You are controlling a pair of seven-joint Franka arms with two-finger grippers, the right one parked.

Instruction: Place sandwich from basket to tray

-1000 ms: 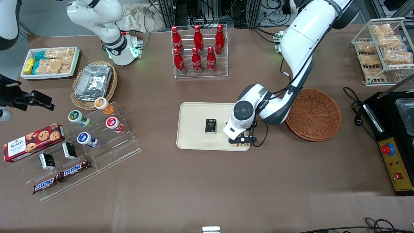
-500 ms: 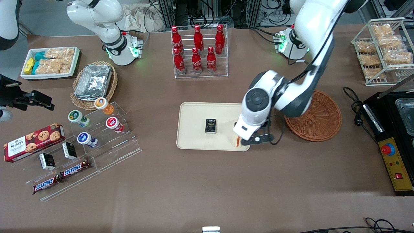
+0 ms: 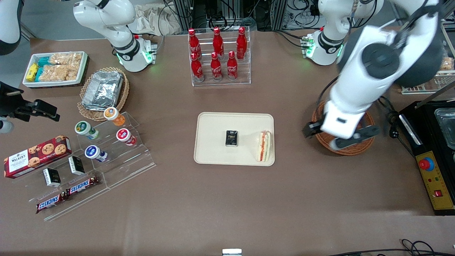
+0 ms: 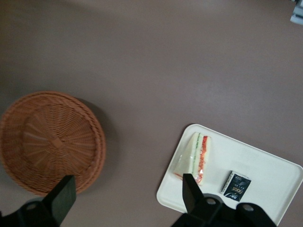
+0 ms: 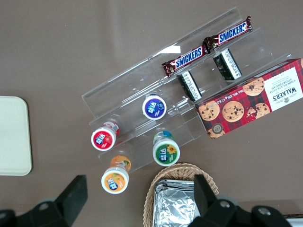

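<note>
Since the sandwich lies inside the tray, the main requirement of the task appears met. The wedge rests flat on the tray floor near the rim at the working arm's end, its orange-red and green filling edge showing, and nothing grips or touches it. A small black packet sits beside it nearer the tray's middle, clear of the sandwich. The wrist view confirms the same arrangement: sandwich and packet both within the tray, apart from each other.

The basket stands on the table toward the working arm's end, well apart from the tray, and its woven floor shows bare in the wrist view. In the front view it is largely covered by the arm; only part of its rim is seen.

The gripper hangs above the basket, raised off the table and well clear of the tray. Its fingers stand spread wide with nothing between them.

Judgement: transfer is complete, release is made, and the arm is clear of the load. Nothing of the task seems left except perhaps parking the arm. The sandwich lies close to the tray rim but looks fully inside it, so no correction seems called for.
</note>
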